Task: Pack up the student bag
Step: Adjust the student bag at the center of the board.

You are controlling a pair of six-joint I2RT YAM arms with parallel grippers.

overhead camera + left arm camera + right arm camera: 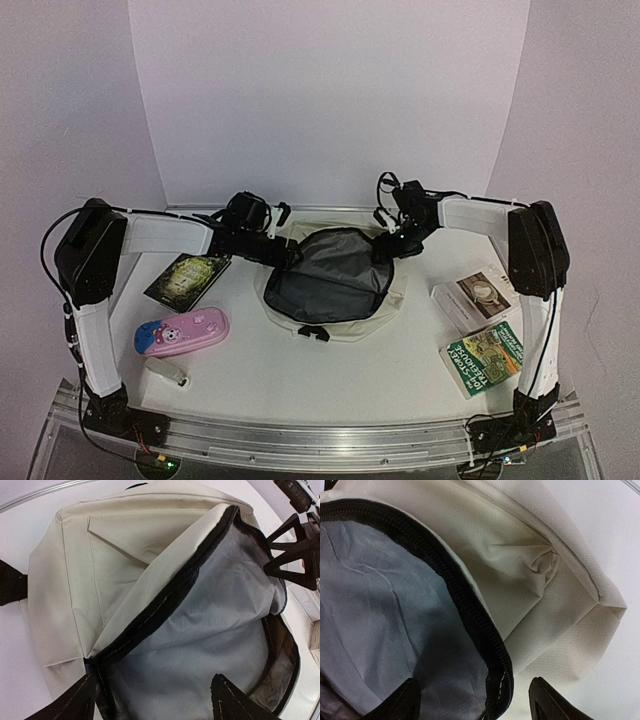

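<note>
**Backpack open at table centre, both grippers astride its rim**

1. Markings. Lettering shows only on the green book [483, 357] at the right near edge of the table [300, 385]. It is white on green and reads in part "104-Storey Treehouse". The white box [478, 297] beyond it carries a printed picture of a cup. The dark green book [188, 279] on the left has an ornate cover with no legible title. The pink pencil case [182, 332] just nearer shows a cartoon figure. A small pale object [165, 371] lies close to its near side.

2. Student bag. The student bag [395, 298] lies flat at the table centre, between the two arms, with its mouth gaping upward. The shell is cream woven fabric, soft and creased, with stitched seams. The lining [200, 630] is smooth grey cloth, lightly wrinkled. A black toothed zipper [470, 610] edges the opening in a curve. A front pocket flap [130, 545] forms an angled fold on the shell. A black strap [10, 582] leaves the left side.

3. Grippers. The left gripper [155, 680] stands at the left end of the opening. Its jaws are spread, with the zipper edge and lining between them, unpinched. The right gripper [474, 682] stands at the far right rim. Its jaws are likewise apart and straddle the zipper edge without clamping it.
</note>
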